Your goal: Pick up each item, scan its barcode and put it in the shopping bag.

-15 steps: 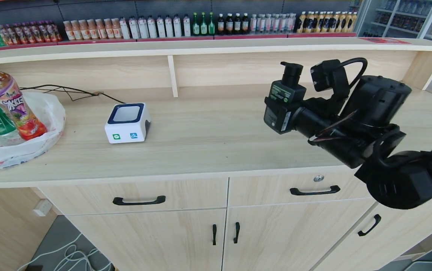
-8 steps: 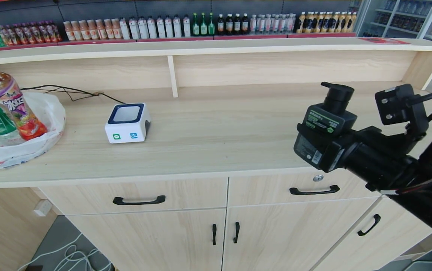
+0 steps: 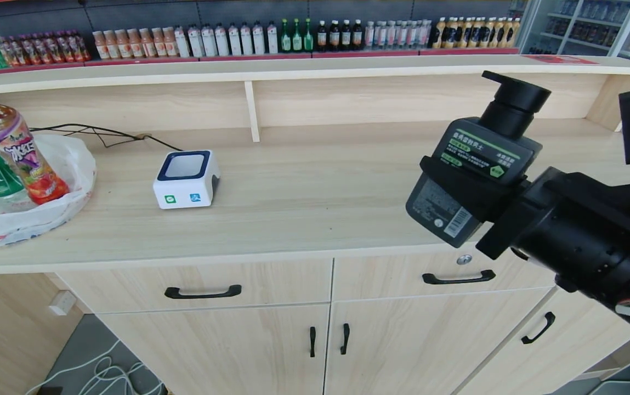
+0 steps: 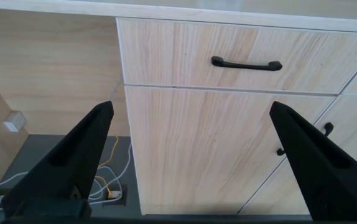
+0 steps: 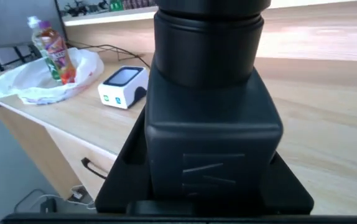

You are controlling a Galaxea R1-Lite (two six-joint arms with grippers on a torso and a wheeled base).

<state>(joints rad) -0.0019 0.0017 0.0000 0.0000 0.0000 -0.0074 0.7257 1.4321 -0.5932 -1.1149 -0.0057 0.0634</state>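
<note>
Jaws of right gripper clenched on dark square bottle, tilted above front right of counter, well apart from white scanner and from shopping bag holding two drink bottles at far left; left gripper with fingers spread wide, facing cabinet doors below.

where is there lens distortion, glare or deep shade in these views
Head view: the counter has long edges that bow, a wide-angle bend, and daylight glares at the far right. Right wrist view: the black bottle in the right gripper is in shade, showing little detail against the bright counter. Left wrist view: soft, even light on the cabinet, no glare.
</note>
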